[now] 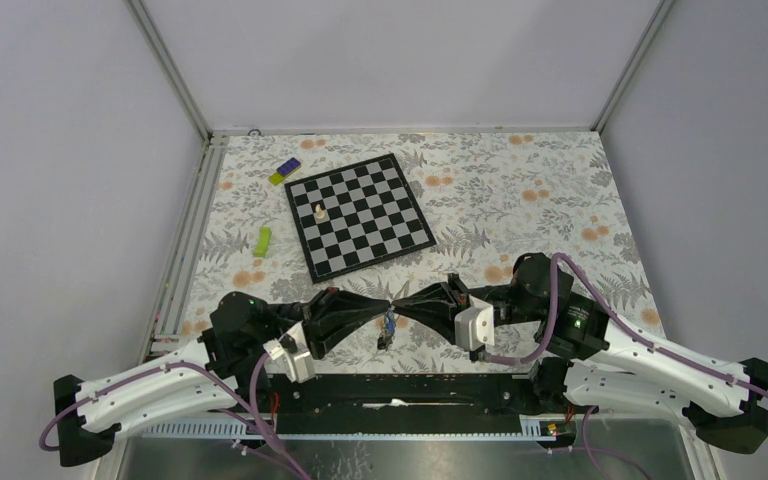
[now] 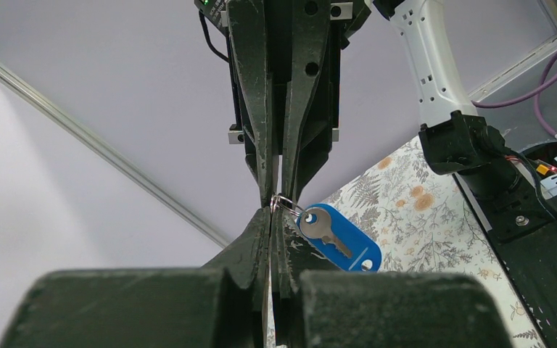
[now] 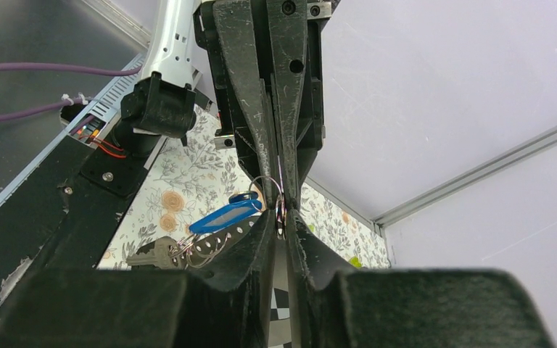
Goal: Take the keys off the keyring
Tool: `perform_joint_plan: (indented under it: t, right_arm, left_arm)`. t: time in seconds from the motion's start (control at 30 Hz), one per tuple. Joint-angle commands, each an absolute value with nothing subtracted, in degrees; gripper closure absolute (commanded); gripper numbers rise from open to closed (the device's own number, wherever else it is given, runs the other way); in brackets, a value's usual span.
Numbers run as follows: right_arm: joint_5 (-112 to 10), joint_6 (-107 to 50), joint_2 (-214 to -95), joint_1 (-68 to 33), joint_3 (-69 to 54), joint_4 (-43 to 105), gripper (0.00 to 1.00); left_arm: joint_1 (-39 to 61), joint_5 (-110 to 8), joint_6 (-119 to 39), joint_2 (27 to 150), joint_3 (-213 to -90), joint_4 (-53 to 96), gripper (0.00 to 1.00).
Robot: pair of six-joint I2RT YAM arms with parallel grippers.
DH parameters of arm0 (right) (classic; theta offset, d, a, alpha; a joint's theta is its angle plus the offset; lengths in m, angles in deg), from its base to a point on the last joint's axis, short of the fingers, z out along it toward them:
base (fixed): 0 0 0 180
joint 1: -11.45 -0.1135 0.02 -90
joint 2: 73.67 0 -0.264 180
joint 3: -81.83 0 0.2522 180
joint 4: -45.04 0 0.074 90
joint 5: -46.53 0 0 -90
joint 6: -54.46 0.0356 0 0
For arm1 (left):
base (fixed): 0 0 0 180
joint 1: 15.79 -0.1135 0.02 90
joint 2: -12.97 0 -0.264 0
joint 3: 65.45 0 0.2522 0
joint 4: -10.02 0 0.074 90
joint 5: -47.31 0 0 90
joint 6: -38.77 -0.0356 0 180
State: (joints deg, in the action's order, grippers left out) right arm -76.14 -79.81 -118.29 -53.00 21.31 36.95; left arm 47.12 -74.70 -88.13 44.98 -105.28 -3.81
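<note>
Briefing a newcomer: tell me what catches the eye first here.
The left gripper and right gripper meet tip to tip above the near edge of the table, both pinching the keyring, its blue tag and a key dangling. Behind them lies a chessboard with one white piece.

White arm links (image 1: pixel 150 385), black joints (image 1: pixel 245 325), purple cables (image 3: pixel 43 69), scuffed black fingers (image 2: pixel 257 109).

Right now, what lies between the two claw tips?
The keyring: its wire loop bridges left claw and right claw, blue tag hanging aside. Both wrist views show it.
</note>
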Motion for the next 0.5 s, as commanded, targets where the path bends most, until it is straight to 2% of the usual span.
perform_joint_plan:
  t: [0.0,0.17,0.33,0.47]
  right_arm:
    - [-77.1,-79.8,-118.3,-53.1,19.8,38.9,0.84]
    - [-76.6,-80.4,-118.2,-53.1,19.7,38.6,0.88]
    - [-77.3,-80.3,-118.3,-53.1,19.3,38.7,1.0]
    - [-77.7,-80.5,-118.0,-53.1,19.7,39.2,1.0]
  left_arm:
    - [47.0,-75.5,-87.4,44.9,-105.6,-8.8,1.0]
    - [47.1,-75.3,-87.4,44.8,-105.6,-8.7,1.0]
    - [47.0,-75.3,-87.2,44.8,-105.6,-8.7,1.0]
    - [47.0,-75.0,-87.2,44.7,-105.6,-8.4,1.0]
